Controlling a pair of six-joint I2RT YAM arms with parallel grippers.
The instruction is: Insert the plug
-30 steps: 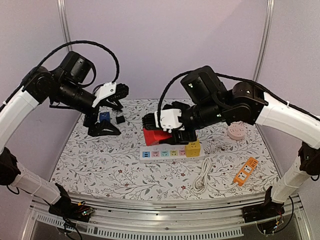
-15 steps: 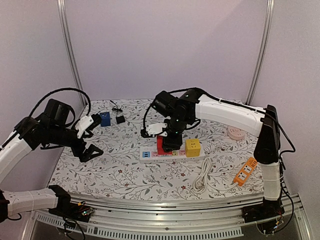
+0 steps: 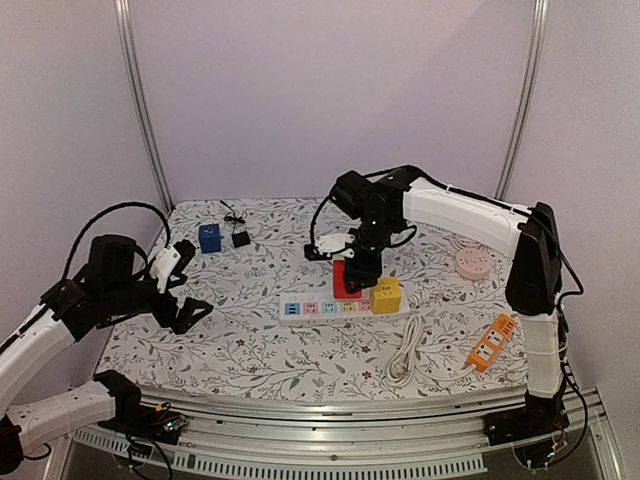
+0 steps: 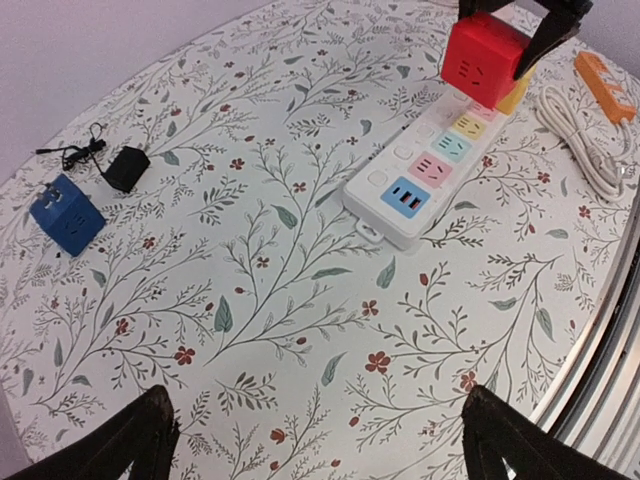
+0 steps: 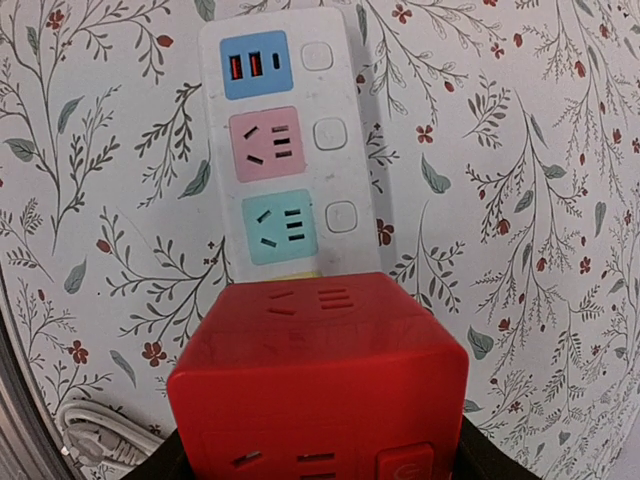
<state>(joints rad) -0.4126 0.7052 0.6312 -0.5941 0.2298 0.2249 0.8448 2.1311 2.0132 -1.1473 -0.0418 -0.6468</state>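
The left half of the counter point(image 3: 230, 340) lies bare from the near edge up to the blue cube point(image 3: 210, 238) and black adapter point(image 3: 241, 239) near the far left corner, giving the wide-spread left pincer point(image 4: 320, 450) free passage. The white power strip point(image 3: 312, 309) is reachable from above at its left sockets; its right end is crowded by the yellow cube point(image 3: 386, 294), the red cube point(image 3: 345, 282) and the right pincer point(image 3: 357, 272) clamped on it. A coiled white cable point(image 3: 404, 352) and orange strip point(image 3: 494, 342) clutter the near right corner.
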